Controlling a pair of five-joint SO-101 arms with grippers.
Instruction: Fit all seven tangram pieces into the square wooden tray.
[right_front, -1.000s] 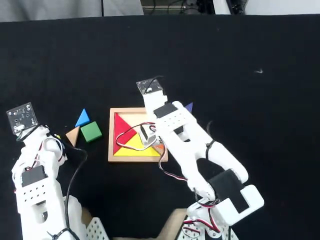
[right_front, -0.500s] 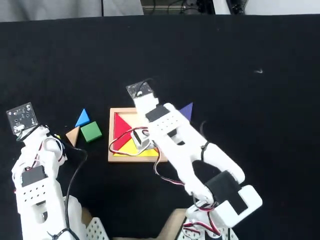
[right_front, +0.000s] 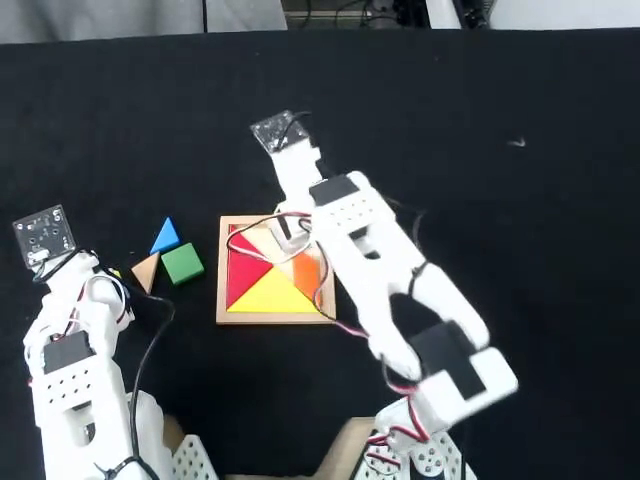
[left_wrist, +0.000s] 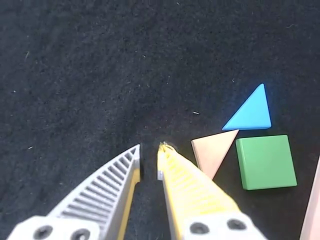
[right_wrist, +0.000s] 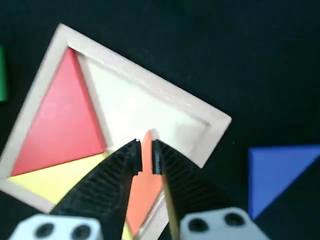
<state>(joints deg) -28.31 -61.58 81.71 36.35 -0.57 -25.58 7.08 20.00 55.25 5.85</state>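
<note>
The square wooden tray (right_front: 222, 270) (right_wrist: 150, 82) holds a red triangle (right_front: 243, 270) (right_wrist: 65, 115), a yellow triangle (right_front: 270, 297) (right_wrist: 55, 180) and an orange piece (right_front: 307, 270) (right_wrist: 145, 200). My right gripper (right_front: 287, 232) (right_wrist: 145, 147) hangs over the tray's bare far part, shut to a thin slit, holding nothing, its tips above the orange piece's point. A blue-violet triangle (right_wrist: 280, 170) lies on the cloth just outside the tray. Left of the tray lie a blue triangle (right_front: 165, 237) (left_wrist: 251, 112), a tan triangle (right_front: 146, 270) (left_wrist: 212, 152) and a green square (right_front: 182, 264) (left_wrist: 265, 161). My left gripper (right_front: 118, 275) (left_wrist: 150, 152) hangs slightly open beside the tan triangle.
A black cloth (right_front: 500, 220) covers the table, with wide free room at the far side and the right. The right arm's body crosses the tray's right edge. The arm bases stand at the near edge.
The right arm swung toward the tray's far side. The orange piece went from the tray's near right corner up along its right side. The arm now hides the violet triangle in the high view.
</note>
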